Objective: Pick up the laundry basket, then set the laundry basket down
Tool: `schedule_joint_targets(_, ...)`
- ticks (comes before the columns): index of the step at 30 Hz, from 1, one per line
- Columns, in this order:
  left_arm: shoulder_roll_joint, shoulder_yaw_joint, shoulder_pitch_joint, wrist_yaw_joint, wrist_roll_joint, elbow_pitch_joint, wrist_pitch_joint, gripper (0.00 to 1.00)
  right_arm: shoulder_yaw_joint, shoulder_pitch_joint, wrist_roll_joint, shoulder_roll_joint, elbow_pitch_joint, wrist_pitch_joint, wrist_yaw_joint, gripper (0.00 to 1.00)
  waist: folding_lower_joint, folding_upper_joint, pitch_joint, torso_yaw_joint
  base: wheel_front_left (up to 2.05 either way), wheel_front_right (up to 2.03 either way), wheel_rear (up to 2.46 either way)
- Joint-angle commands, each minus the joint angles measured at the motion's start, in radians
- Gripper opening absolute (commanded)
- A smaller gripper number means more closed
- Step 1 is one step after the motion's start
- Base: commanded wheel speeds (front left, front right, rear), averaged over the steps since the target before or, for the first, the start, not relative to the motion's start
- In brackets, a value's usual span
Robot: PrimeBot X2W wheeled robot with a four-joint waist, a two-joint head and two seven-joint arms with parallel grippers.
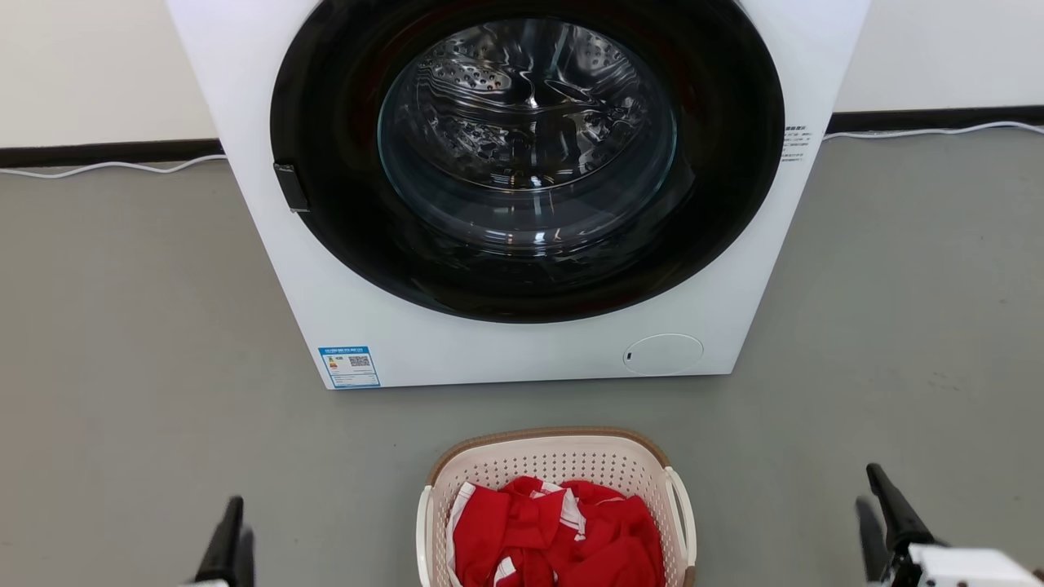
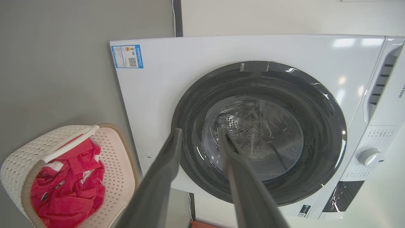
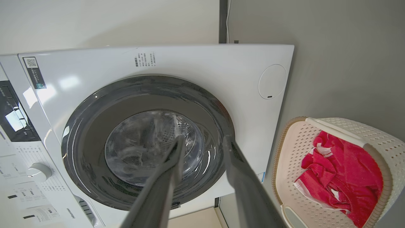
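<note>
The laundry basket (image 1: 563, 463), cream and perforated with a brown rim and white side handles, stands on the grey floor just in front of the washing machine. Red and white clothes (image 1: 563, 534) lie inside it. My left gripper (image 1: 238, 518) hangs open at the lower left, well apart from the basket. On the other side my right gripper (image 1: 867, 487) is open too, equally far off. In the left wrist view the basket (image 2: 118, 164) lies lower left of the open left gripper (image 2: 200, 131). The right wrist view has the basket (image 3: 292, 152) at lower right, beside the open right gripper (image 3: 204, 139).
A white front-loading washing machine (image 1: 522, 350) with its round dark door shut stands directly behind the basket. White cables (image 1: 114, 167) run along the wall's dark skirting. Grey floor (image 1: 147, 367) stretches to both sides of the basket.
</note>
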Motion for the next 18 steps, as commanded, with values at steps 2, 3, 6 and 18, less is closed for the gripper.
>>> schedule_joint_targets(2,0.001,-0.001,-0.006,0.0,0.001,-0.002,-0.004,1.0,0.002,-0.006,-0.002,-0.001,-0.004,-0.001,0.0,1.0,0.0001,0.0,0.001,0.0,0.0,0.0,0.0)
schedule_joint_targets(3,0.002,-0.003,-0.009,0.0,0.001,-0.002,-0.006,1.0,0.004,-0.009,-0.004,-0.002,-0.005,-0.002,0.0,1.0,0.0002,0.0,0.002,0.0,0.0,0.0,0.0)
schedule_joint_targets(6,0.002,-0.007,-0.017,-0.001,0.005,0.0,-0.014,1.0,0.009,-0.018,-0.009,-0.003,-0.006,-0.006,0.0,1.0,0.0019,0.0,0.0,0.0,0.0,0.0,0.0)
schedule_joint_targets(18,0.015,-0.036,-0.047,-0.002,0.073,0.01,-0.055,1.0,0.069,-0.057,-0.067,-0.033,0.002,-0.052,0.0,1.0,0.0001,0.0,0.003,-0.002,0.0,0.0,0.0)
